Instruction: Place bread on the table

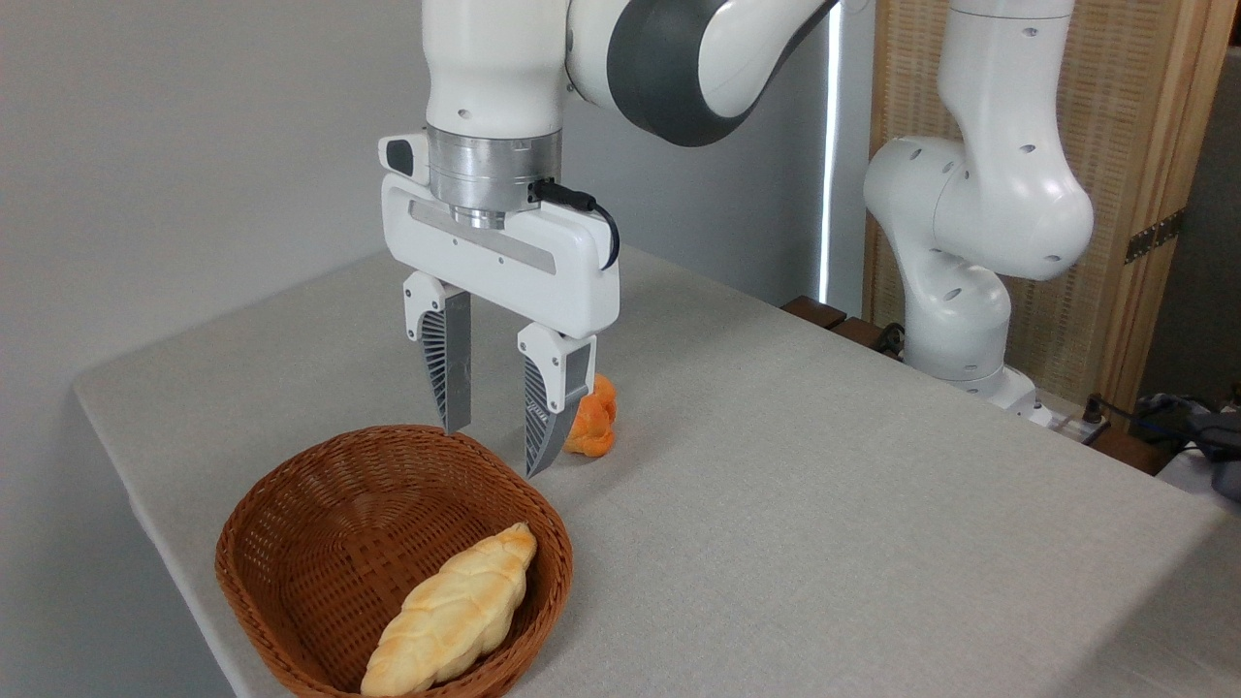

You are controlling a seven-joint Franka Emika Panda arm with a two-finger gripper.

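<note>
The white arm rises from its base at the picture's 3 o'clock side, bends through a rounded joint, leaves the top edge and re-enters at 12 o'clock with a grey-banded elbow. From there the wrist points straight down, ending in a silver flange with a black cable plugged at its right. The tool (493, 451) hangs vertical, its two ribbed grey fingers (448, 373) parted with nothing between them; the tips seem to hover in the air, though height is hard to judge.
</note>
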